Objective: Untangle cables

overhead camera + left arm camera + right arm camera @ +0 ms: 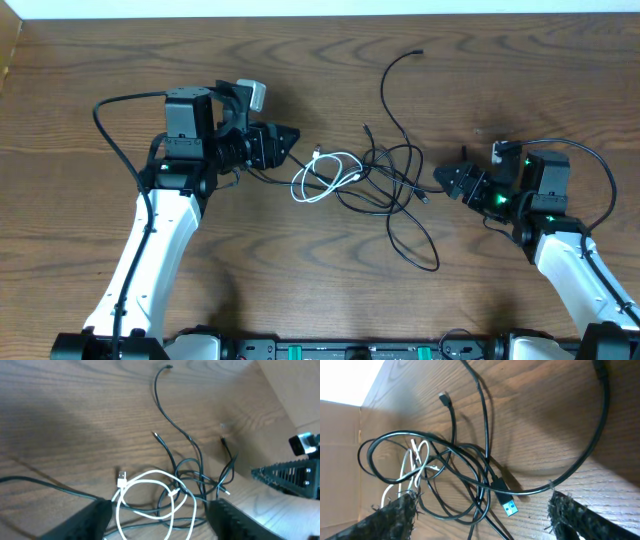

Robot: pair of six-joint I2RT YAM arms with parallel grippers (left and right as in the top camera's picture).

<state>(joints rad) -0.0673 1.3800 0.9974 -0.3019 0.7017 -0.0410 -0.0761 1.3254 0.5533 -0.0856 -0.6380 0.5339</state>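
Note:
The cables lie tangled in the middle of the table: a white cable [325,176] coiled in loops on the left, and black cables [392,178] knotted to its right, with one black strand trailing toward the far edge. My left gripper [288,138] hovers just left of the white loops. In the left wrist view it is open [160,525], with the white cable [150,492] lying on the wood between its fingers, not pinched. My right gripper [447,180] is open [485,520] beside the black tangle [455,460]. A blue-tipped USB plug [508,506] lies between its fingers.
A cardboard wall [340,460] stands beyond the table's left edge. A loose black cable [597,435] from the tangle arcs over the wood near the plug. The right arm's gripper [295,472] shows in the left wrist view.

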